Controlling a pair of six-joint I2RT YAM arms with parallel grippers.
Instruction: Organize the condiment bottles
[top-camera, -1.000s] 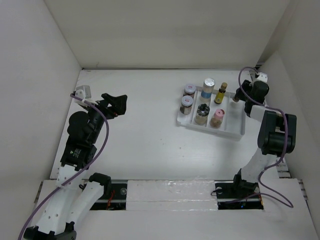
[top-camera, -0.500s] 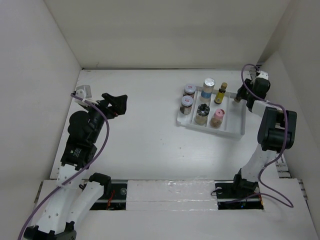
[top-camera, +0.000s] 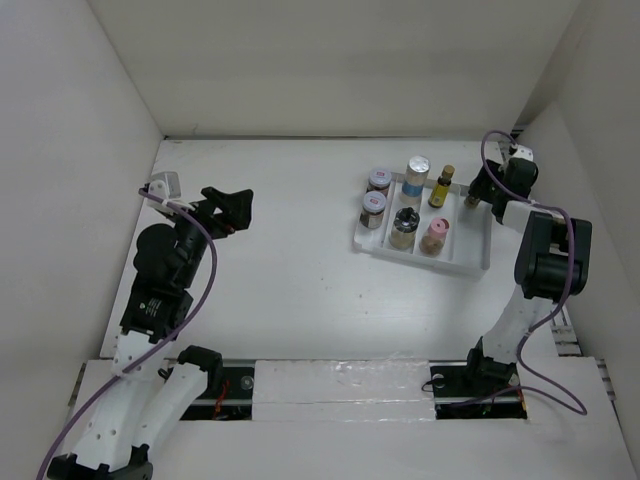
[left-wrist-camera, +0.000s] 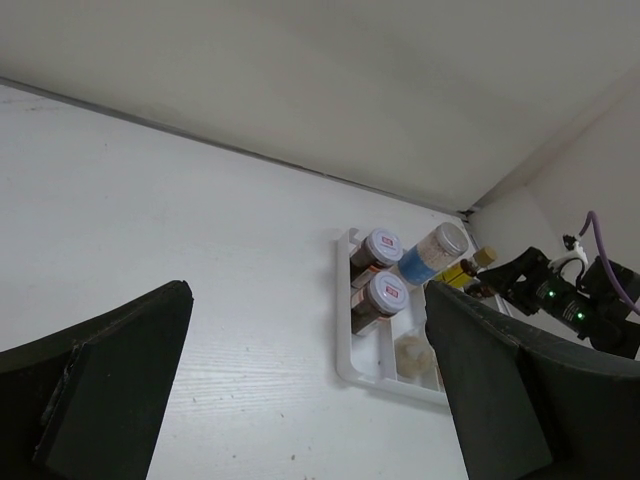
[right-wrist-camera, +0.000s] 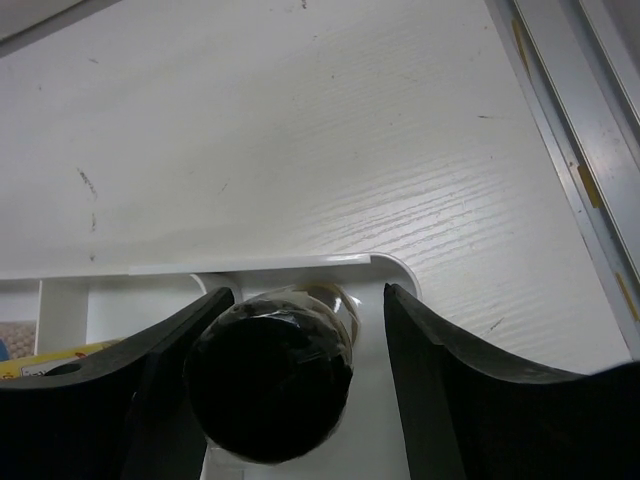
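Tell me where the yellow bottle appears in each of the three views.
Top external: the yellow bottle stands in the tray's far row, right of the blue bottle.
Left wrist: right of centre, beside the blue bottle.
Right wrist: a yellow sliver at the lower left edge.
Shared landmark: the white tray.

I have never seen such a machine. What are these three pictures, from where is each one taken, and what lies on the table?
The machine is a left arm and a right arm, bolted at the near edge of a white table. One picture looks down from above; the other two come from a camera on each wrist, so the dark shapes are that arm's own fingers. A white tray holds condiment bottles, upright, among them a pink-capped bottle and a blue-labelled bottle. The left gripper is open and empty. The right gripper stands around a dark-capped bottle in the tray's corner; a gap shows on one side, so probably unclamped.
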